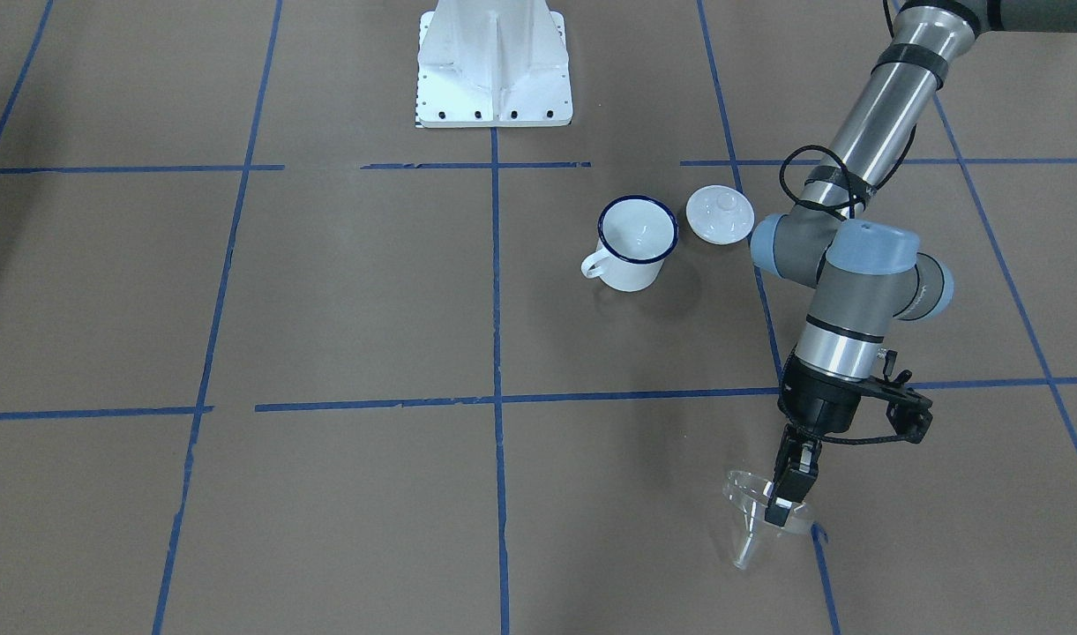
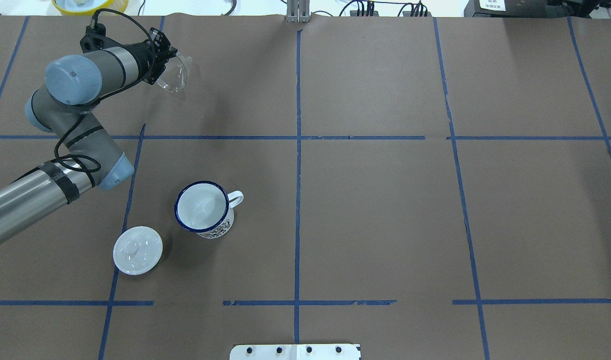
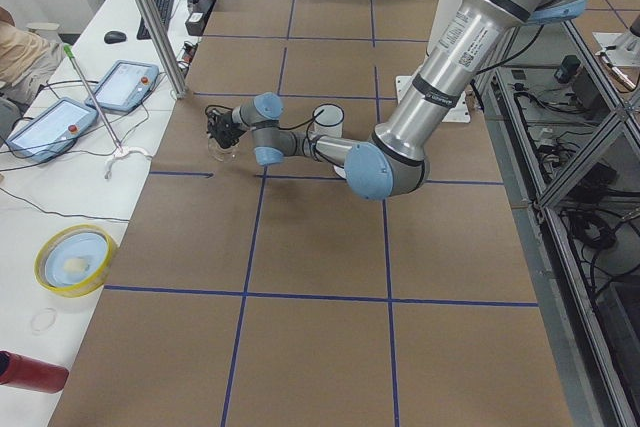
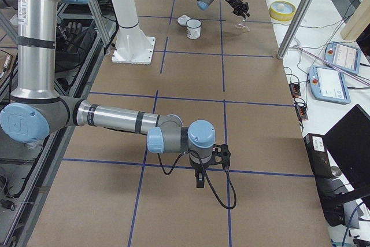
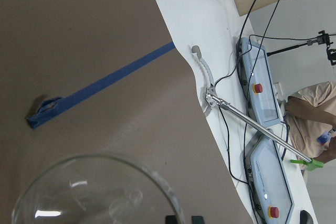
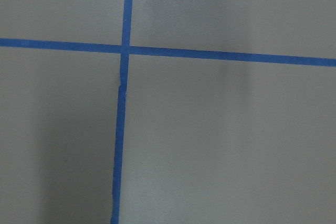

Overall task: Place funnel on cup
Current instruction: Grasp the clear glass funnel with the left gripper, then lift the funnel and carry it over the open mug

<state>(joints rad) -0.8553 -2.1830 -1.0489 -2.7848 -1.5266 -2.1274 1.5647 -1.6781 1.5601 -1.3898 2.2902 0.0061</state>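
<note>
1. Cup: stood upright on counter, just beside lid; dark print on side, unreadable.
2. Funnel: hung tilted, rim clamped between left gripper jaws, well apart from cup.
3. Right gripper: jaws' state could not be told.

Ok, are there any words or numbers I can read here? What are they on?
No text here can be read for sure.
Sticker on the left arm: too small to read.
Dark print on the cup: blurred; may be only a pattern.
White label at the overhead view's top right: too blurred to read.
</note>
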